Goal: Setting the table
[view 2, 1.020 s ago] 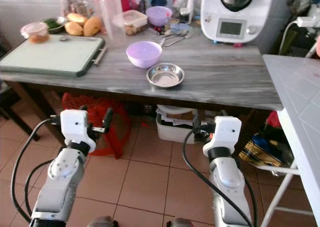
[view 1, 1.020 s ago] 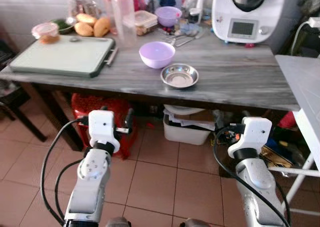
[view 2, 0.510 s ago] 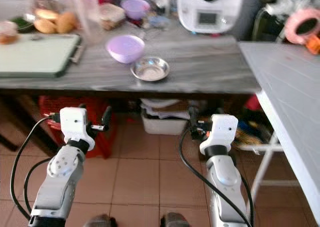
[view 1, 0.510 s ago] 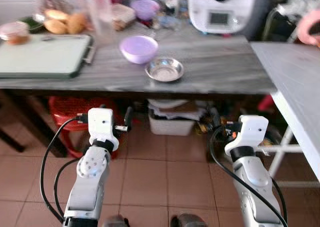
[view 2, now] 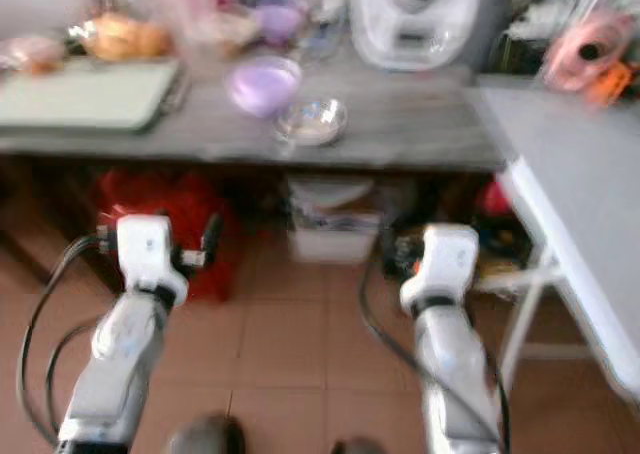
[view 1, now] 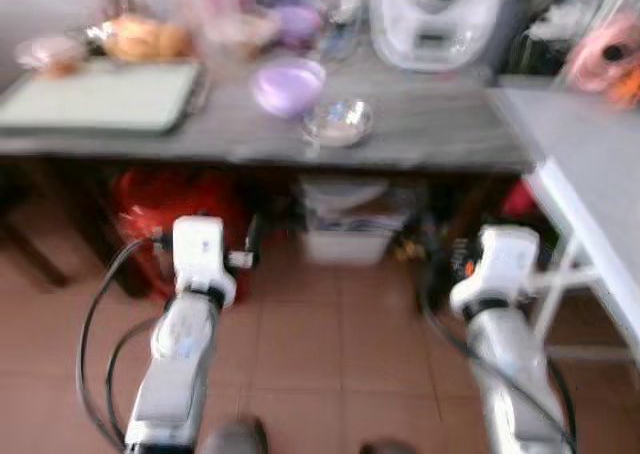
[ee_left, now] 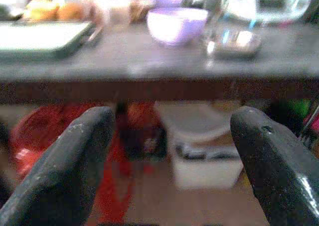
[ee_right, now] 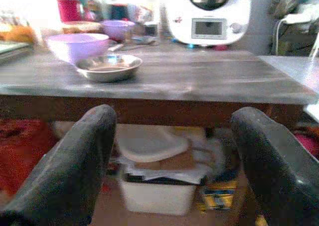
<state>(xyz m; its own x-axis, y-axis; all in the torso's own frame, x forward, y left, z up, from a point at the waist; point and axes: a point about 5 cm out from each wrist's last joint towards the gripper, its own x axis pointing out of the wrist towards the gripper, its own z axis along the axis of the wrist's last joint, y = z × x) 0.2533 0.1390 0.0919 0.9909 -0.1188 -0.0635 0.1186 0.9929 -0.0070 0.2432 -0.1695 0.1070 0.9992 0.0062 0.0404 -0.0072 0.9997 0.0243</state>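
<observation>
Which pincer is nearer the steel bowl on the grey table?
Neither clearly. The steel bowl sits between them: left pincer low to its left, right pincer low to its right, both open.

I see a long grey wood-grain table (view 1: 440, 144) across the blurred head views, and I place the rest of the room by it. Terracotta floor tiles (view 1: 330, 344) run in front of it. Under it sit a red stool (view 1: 150, 214) on the left and a white plastic box (ee_right: 159, 186) stuffed with papers near the middle. Butting its right end is a pale grey-topped table (view 2: 560, 164) on white legs. Behind its left end the wall (view 1: 40, 4) looks white, brightly lit
</observation>
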